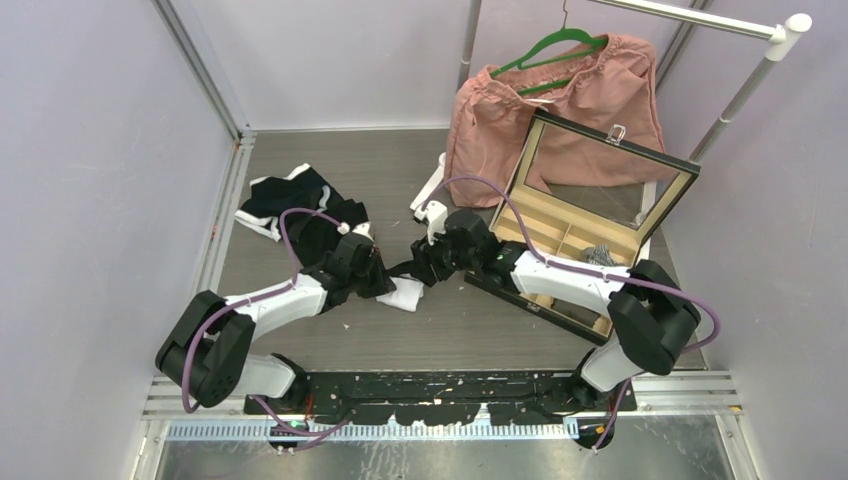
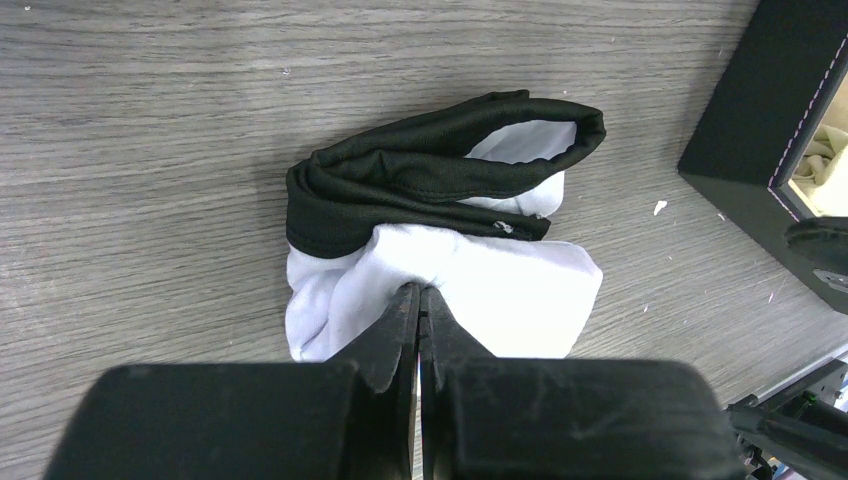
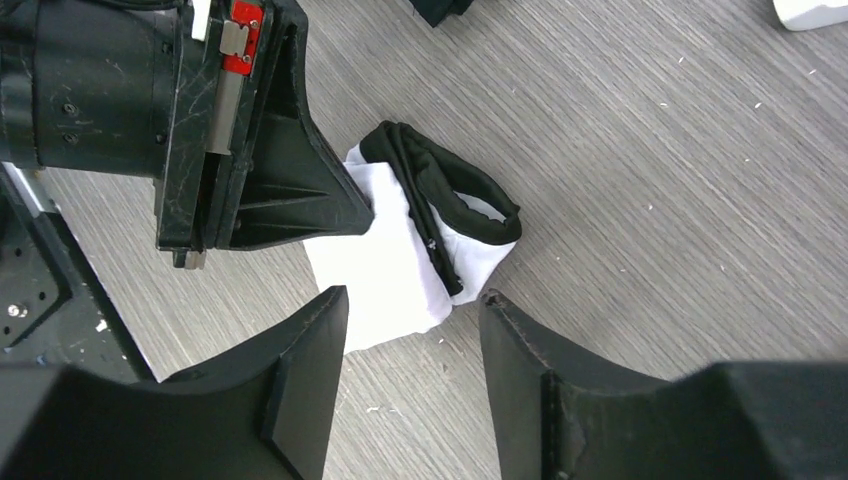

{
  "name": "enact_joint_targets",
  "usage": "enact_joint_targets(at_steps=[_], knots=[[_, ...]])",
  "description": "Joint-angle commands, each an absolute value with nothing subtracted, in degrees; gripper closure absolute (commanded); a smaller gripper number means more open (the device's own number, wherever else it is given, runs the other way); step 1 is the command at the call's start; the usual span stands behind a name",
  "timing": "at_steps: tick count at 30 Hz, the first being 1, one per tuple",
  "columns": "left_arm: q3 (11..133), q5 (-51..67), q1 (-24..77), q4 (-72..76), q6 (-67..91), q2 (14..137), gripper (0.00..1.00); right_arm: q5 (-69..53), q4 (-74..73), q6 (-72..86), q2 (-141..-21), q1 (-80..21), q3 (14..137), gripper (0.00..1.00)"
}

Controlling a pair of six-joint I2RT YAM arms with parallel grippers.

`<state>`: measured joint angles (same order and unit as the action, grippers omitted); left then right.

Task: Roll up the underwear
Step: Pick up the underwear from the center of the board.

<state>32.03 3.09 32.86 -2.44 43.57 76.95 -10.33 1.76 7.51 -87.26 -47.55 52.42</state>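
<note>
Biggest thing in view is the grey wood-grain bench (image 1: 330, 170), and everything else is laid out on it. At the back right a large pink garment on a green hanger (image 1: 590, 90) is hung from a rail. Just in front of it a black hinged box with a glass lid (image 1: 612, 140) is stood open, tan compartments showing. At the back left a loose pile of black and white briefs (image 1: 290, 200) is left lying. The piece being worked is the small white briefs with a black band (image 2: 440, 230), found mid-bench between the two arms, near the box but not touching it. It's bunched into a lumpy bundle with the band looped open on top, so the roll can't be called done yet imo. The left arm's fingers (image 2: 418, 300) are seen pressed fully together, with a pucker of white cloth seemingly pinched at the tips. The right arm's fingers (image 3: 412, 305) are held apart above the bundle's edge, nothing between them. For this step to be done well, the pinched edge should be anchored low to the bench. The open fingers should be brought down across the bundle's full width rather than one corner. The cloth should then be turned over tight and even so the band gets tucked in. Snagging only the top layer is the risk to be watched.
</note>
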Motion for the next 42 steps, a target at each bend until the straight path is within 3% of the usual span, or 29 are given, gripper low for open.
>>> enact_joint_targets(at_steps=[1,6,13,24,30,42], knots=[[30.2,0.4,32.5,-6.9,42.8,77.8,0.99,-8.6,2.6,4.2,-89.0,-47.9,55.5,0.39],[30.5,0.4,32.5,-6.9,42.6,78.3,0.99,-13.0,-8.0,4.1,-93.8,-47.1,64.0,0.29],[31.2,0.4,32.5,-7.3,42.4,78.8,0.99,-14.2,-10.9,2.2,-93.8,-48.2,63.8,0.33],[31.9,0.4,32.4,-7.2,42.3,80.7,0.99,-1.9,14.1,-20.6,-89.8,-63.4,46.4,0.36],[32.7,0.9,32.4,-7.3,41.8,81.7,0.99,11.2,16.0,-30.8,-93.8,-67.6,47.3,0.33],[34.7,1.4,31.4,-8.7,41.8,84.8,0.99,14.9,13.5,-35.2,-99.7,-68.9,49.8,0.34]])
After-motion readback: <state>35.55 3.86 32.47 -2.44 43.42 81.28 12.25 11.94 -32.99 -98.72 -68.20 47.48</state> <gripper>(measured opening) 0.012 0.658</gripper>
